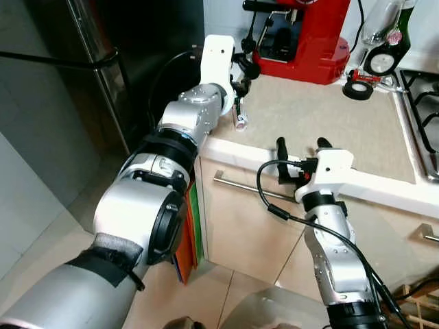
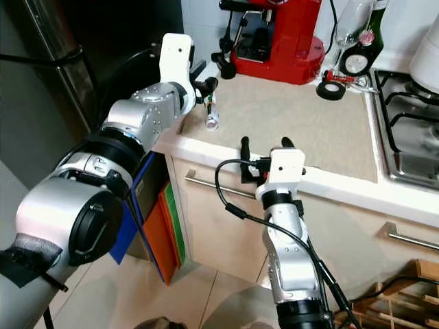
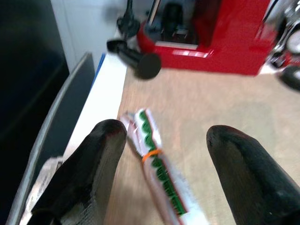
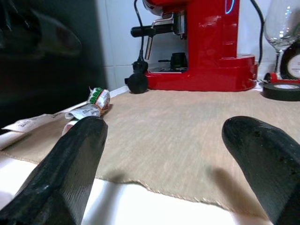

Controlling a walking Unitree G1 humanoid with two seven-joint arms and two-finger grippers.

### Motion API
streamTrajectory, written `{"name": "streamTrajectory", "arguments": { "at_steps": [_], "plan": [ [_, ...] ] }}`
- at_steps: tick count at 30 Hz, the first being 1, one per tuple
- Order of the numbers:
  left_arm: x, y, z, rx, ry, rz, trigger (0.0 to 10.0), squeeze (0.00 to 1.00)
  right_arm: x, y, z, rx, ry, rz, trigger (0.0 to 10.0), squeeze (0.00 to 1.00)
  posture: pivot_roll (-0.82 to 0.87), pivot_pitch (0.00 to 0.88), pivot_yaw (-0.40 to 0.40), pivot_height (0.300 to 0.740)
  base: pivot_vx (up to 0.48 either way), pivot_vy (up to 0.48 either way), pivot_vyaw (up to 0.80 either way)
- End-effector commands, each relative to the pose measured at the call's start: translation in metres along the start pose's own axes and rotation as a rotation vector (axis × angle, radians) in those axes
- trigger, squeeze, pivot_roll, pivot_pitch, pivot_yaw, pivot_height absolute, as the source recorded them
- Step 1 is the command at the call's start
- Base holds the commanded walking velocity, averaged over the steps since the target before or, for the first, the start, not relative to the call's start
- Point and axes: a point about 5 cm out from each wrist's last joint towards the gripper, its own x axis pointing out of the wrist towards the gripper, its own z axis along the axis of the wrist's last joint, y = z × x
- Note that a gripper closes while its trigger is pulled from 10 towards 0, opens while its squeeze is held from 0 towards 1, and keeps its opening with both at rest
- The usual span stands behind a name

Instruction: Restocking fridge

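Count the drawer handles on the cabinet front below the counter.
2. One long metal handle runs across the drawer front beneath the counter edge, beside the right gripper. The other handle sits further right, cut off by the picture's edge. More may be hidden.

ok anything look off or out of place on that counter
Only the small rolled packet, white with green print and an orange band, lying loose at the counter's left edge by the fridge. The open left gripper hovers over it. Nothing looks spilled or damaged.

Open counter mat (image 1: 322,116) lies bare mid-counter; the red coffee machine (image 1: 302,38) and tape roll (image 1: 358,89) crowd its back edge.
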Motion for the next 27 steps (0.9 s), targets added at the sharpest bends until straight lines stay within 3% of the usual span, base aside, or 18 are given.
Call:
{"name": "streamTrajectory", "arguments": {
  "at_steps": [1, 5, 13, 19, 27],
  "plan": [
    [0.0, 0.007, 0.003, 0.005, 0.013, 0.035, 10.0, 0.0, -0.002, 0.003, 0.007, -0.004, -0.011, 0.009, 10.0, 0.0, -0.13, 0.059, 0.088, 0.74, 0.0, 0.0, 0.0],
    [0.0, 0.008, -0.001, -0.038, 0.06, 0.042, 10.0, 0.0, -0.012, 0.006, 0.002, 0.01, 0.02, 0.003, 10.0, 0.0, -0.12, 0.081, 0.097, 0.74, 0.0, 0.0, 0.0],
    [0.0, 0.004, 0.004, -0.11, 0.05, 0.001, 10.0, 0.0, -0.012, 0.013, 0.002, 0.02, 0.029, 0.016, 10.0, 0.0, -0.13, 0.074, 0.104, 0.74, 0.0, 0.0, 0.0],
    [0.0, -0.003, 0.016, -0.1, 0.009, -0.033, 10.0, 0.0, -0.011, 0.009, 0.005, 0.015, 0.021, 0.008, 10.0, 0.0, -0.14, 0.044, 0.102, 0.74, 0.0, 0.0, 0.0],
    [0.002, -0.015, 0.006, -0.113, 0.055, -0.063, 10.0, 0.0, -0.011, 0.009, 0.007, 0.001, 0.009, -0.001, 10.0, 0.0, -0.18, 0.031, 0.133, 0.74, 0.0, 0.0, 0.0]
  ]
}}
